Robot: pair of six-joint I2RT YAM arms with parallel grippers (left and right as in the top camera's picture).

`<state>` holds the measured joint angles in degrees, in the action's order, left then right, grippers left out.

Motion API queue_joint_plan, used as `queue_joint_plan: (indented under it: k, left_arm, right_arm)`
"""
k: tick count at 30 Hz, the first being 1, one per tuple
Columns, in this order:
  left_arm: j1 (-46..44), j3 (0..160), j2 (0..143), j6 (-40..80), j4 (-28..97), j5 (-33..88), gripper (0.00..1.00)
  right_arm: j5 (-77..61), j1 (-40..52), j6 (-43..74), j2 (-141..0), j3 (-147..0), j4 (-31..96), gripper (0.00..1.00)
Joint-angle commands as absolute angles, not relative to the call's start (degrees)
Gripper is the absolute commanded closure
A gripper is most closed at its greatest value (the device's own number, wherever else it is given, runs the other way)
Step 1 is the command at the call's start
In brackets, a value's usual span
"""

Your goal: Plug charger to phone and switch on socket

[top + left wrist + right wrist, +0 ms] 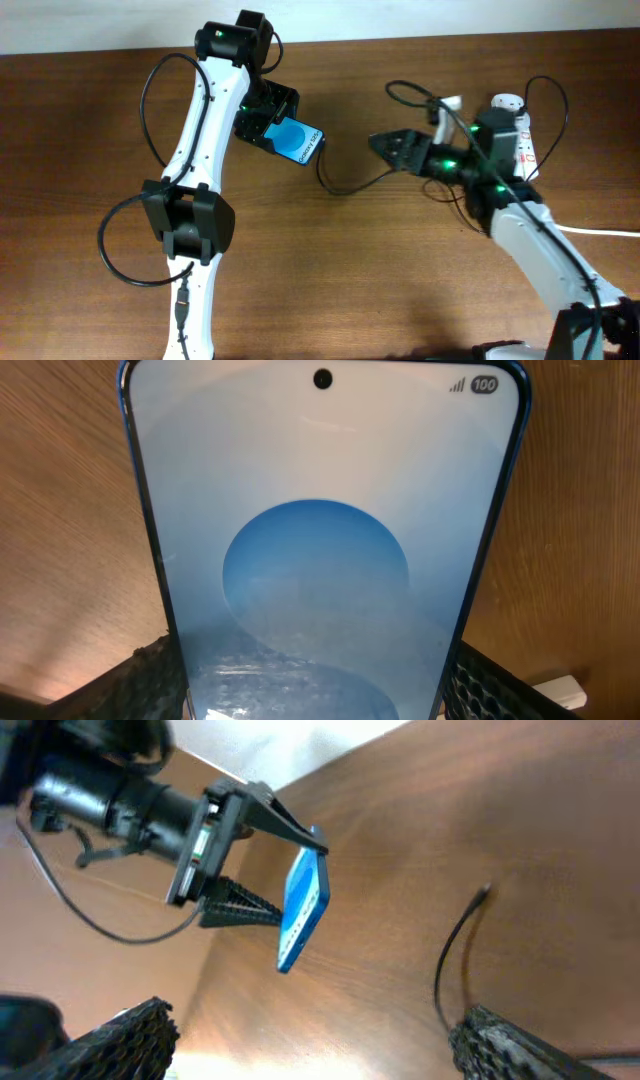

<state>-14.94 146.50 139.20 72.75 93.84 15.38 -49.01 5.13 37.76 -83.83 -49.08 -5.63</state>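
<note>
My left gripper (268, 128) is shut on the phone (299, 141) and holds it tilted above the table; its blue screen fills the left wrist view (320, 560). The right wrist view shows the phone edge-on (303, 910), held by the left gripper (245, 850). The charger, a thin black cable (345, 187), lies on the table with its plug tip (485, 892) free, to the right of the phone. My right gripper (392, 148) is open and empty, and the cable passes beside its right finger (520, 1045). The socket (520, 125) is at the back right, partly hidden by my right arm.
A thick white cord (600, 232) runs from the socket off the right edge. A white wall lies behind the table's far edge (420, 38). Black arm cables (115, 255) loop beside the left arm.
</note>
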Motion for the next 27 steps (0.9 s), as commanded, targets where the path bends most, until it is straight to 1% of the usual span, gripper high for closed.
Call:
queue_joint_plan:
  k: [1, 2, 3, 4, 7, 8, 10, 12, 15, 18, 22, 24, 26, 27]
  left_arm:
    - [-15.25, 147.96, 138.82, 74.39, 93.95, 15.64, 1.0]
    - [-15.55, 147.96, 138.82, 74.39, 93.97, 15.66, 1.0]
    - [-16.1, 147.96, 138.82, 74.37, 93.95, 15.64, 1.0]
    - [-16.78, 147.96, 138.82, 74.37, 93.95, 15.62, 1.0]
    - [-18.76, 147.96, 138.82, 74.37, 93.93, 15.64, 1.0]
    - [-19.79, 147.96, 138.82, 74.37, 93.91, 15.64, 1.0]
    - [-21.06, 147.96, 138.82, 74.39, 93.71, 15.64, 1.0]
    - [-22.5, 147.96, 138.82, 75.37, 93.47, 15.68, 1.0]
    - [-24.32, 147.96, 138.82, 75.9, 93.49, 15.68, 1.0]
    - [-24.62, 147.96, 138.82, 75.9, 93.49, 18.46, 1.0]
    - [-24.62, 147.96, 138.82, 75.88, 93.54, 20.43, 1.0]
    - [-24.62, 147.96, 138.82, 75.88, 93.56, 20.84, 1.0]
    - [-24.62, 147.96, 138.82, 75.88, 93.54, 20.84, 1.0]
    - [-24.62, 147.96, 138.82, 75.88, 93.54, 20.82, 0.96]
  right_arm:
    - [-34.13, 13.17, 49.78, -84.33, -49.89, -6.5, 0.19]
    - [-29.28, 15.94, 53.01, -84.44, -49.89, -6.48, 0.26]
    - [-25.12, 18.44, 55.11, -84.82, -49.89, -6.66, 0.3]
    - [-22.31, 20.01, 55.61, -85.3, -49.89, -6.92, 0.31]
    - [-23.11, 21.34, 56.25, -88.92, -49.89, -9.5, 0.32]
    - [-25.43, 21.56, 56.27, -90.41, -49.89, -11.57, 0.35]
    - [-24.75, 22.48, 56.27, -90.8, -49.89, -11.86, 0.37]
    - [-24.23, 22.98, 56.49, -91.15, -49.89, -11.86, 0.44]
    - [-23.05, 24.6, 57.54, -92.2, -49.89, -13.15, 0.5]
    - [-21.76, 25.17, 57.54, -92.23, -49.89, -13.1, 0.63]
    - [-20.05, 25.17, 57.56, -92.23, -49.89, -13.41, 0.71]
    - [-20.05, 25.17, 57.54, -92.23, -49.89, -13.54, 0.79]
    - [-20.08, 25.17, 57.56, -92.23, -49.89, -13.56, 0.89]
    - [-20.1, 25.17, 57.54, -92.23, -49.89, -13.54, 0.96]
